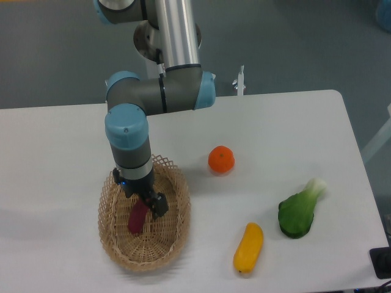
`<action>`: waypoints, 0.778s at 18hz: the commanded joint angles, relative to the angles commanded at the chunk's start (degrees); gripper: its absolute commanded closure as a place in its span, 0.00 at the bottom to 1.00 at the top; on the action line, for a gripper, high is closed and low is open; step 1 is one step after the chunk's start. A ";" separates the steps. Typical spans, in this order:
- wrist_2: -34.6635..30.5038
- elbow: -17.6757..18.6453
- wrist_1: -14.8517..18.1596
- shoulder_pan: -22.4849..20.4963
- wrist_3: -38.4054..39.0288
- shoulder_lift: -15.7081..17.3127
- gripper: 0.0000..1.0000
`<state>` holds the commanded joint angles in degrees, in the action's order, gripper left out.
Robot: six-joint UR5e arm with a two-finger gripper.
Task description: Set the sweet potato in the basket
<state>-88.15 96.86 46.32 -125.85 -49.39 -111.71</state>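
The magenta-purple sweet potato (137, 220) lies inside the oval tan wicker basket (172, 244) at the table's front left, tilted along the basket's length. My gripper (149, 206) hangs low inside the basket, just above the upper end of the sweet potato. Its jaws look open: one dark finger (160, 206) stands off to the right of the tuber and no longer touches it. The arm's wrist hides the other finger and the back of the basket.
A round orange fruit (221, 159) sits to the right of the basket. A yellow oblong vegetable (248, 247) lies near the front edge. A green leafy vegetable (299, 210) lies at the right. The white table (287, 128) ends just past it.
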 joint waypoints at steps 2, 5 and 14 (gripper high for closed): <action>0.09 -2.37 0.44 -3.07 -0.26 0.53 0.00; 0.26 -6.06 1.23 -6.50 -1.14 0.36 0.00; 0.70 -10.99 8.42 -15.47 -10.36 2.20 0.00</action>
<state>-87.45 85.87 54.73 -141.32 -59.75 -109.52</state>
